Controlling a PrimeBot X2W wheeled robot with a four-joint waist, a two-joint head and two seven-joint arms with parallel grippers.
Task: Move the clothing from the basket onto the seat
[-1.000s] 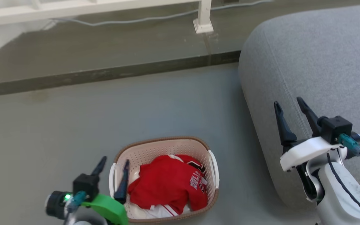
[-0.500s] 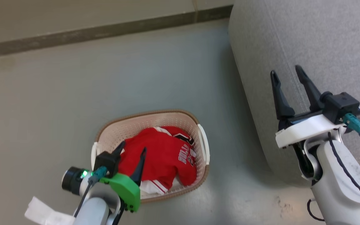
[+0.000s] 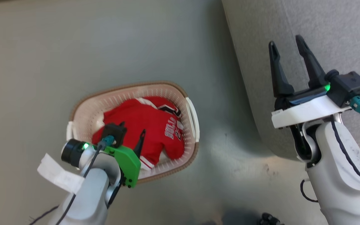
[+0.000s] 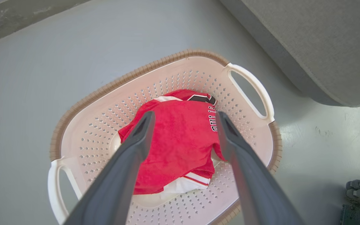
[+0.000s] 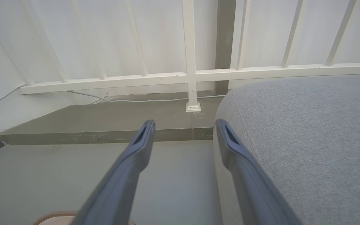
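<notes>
2 tools stand wide open and empty. The left tool (image 3: 133,127) hangs over the crumpled red basketball clothing (image 3: 150,118), which lies in the cream perforated plastic basket (image 3: 87,107) on the grey floor (image 3: 42,62), lower centre-left in the head view. The right tool (image 3: 285,40) is at upper right over the edge of the large grey fabric seat (image 3: 339,28).

The grey floor (image 3: 36,47) carries two things: the basket (image 3: 130,85) stands directly below my left fingers (image 4: 127,168), and the big seat (image 3: 339,28) rests alongside my right fingers (image 3: 278,75).
</notes>
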